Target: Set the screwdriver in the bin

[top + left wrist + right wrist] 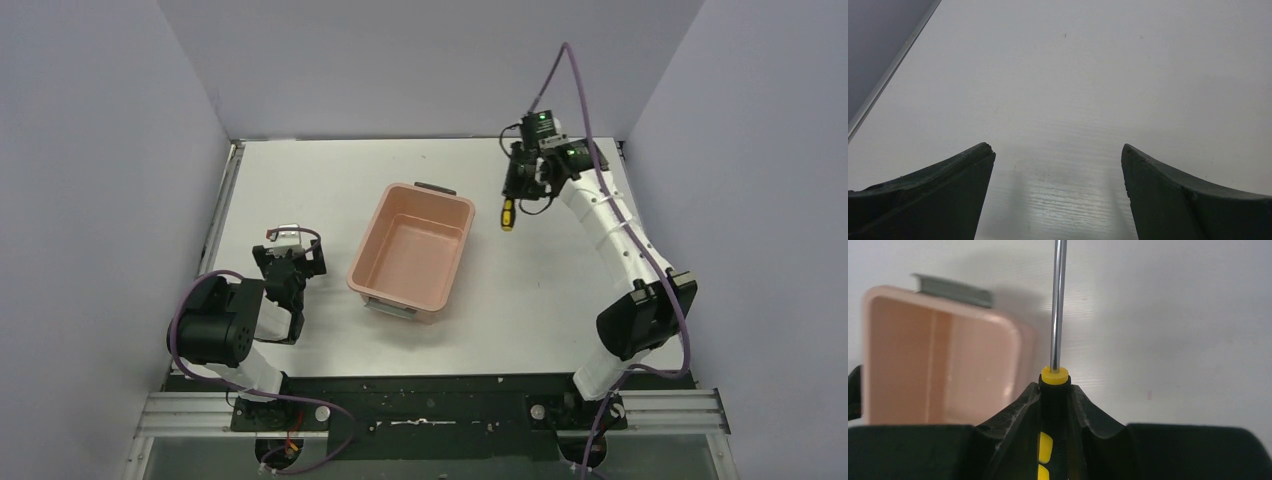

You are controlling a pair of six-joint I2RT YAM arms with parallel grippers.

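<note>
The salmon-pink bin [445, 205] stands in the middle of the table, empty, with dark grey clips on its short ends. My right gripper [512, 200] is shut on the screwdriver [507, 215] by its yellow-and-black handle and holds it above the table, just right of the bin's far end. In the right wrist view the handle [1054, 385] sits clamped between the fingers, the metal shaft [1058, 300] points away, and the bin [878, 355] lies to the left. My left gripper [288, 262] is open and empty over bare table, left of the bin; it also shows in the left wrist view [1058, 152].
The white table [300, 180] is enclosed by grey walls at the back and both sides. A metal rail runs along its left edge [893, 75]. The arm bases sit at the near edge.
</note>
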